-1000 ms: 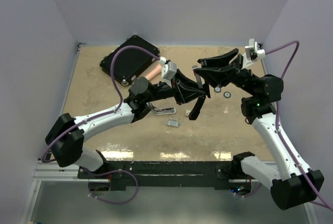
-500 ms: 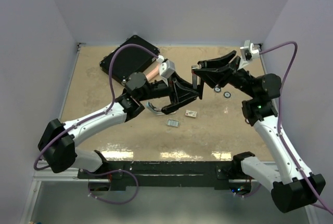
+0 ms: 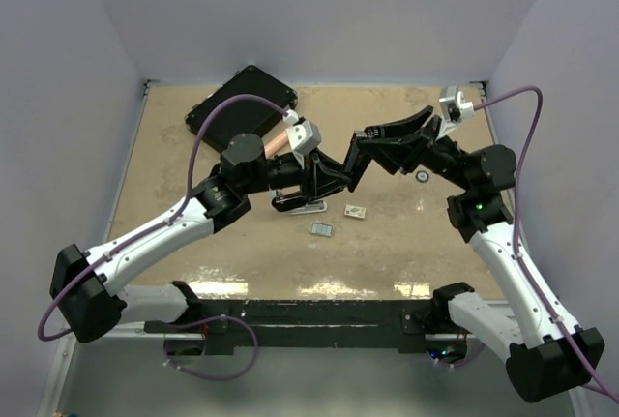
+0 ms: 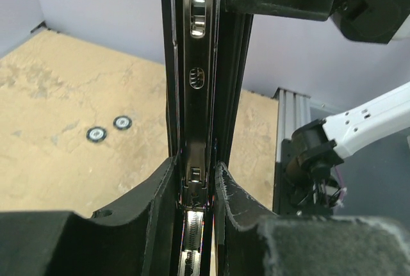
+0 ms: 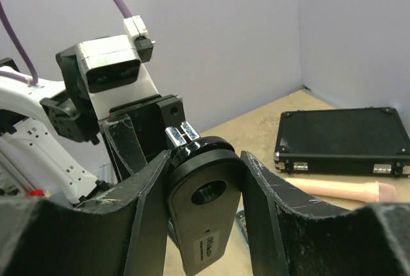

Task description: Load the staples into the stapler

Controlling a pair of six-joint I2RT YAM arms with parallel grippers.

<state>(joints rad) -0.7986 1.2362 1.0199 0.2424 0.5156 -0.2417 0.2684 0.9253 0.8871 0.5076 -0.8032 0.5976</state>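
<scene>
Glossy black stapler [image 5: 204, 225], shiny metal rail [image 4: 195, 77]

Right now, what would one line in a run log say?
stapler: in the air, held at both ends | left jaws: shut on metal rail | right jaws: shut on black end | staples: on table

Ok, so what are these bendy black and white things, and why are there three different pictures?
They are two robot arms bolted to a table. One picture looks down from above. The other two come from little cameras on each arm's wrist, so you see that hand's own fingers close up. The left hand and the right hand are both squeezing one black stapler, holding it between them. On the sandy table lie the staples, a tiny grey block, plus a black case, a pink stick and small black rings.
</scene>
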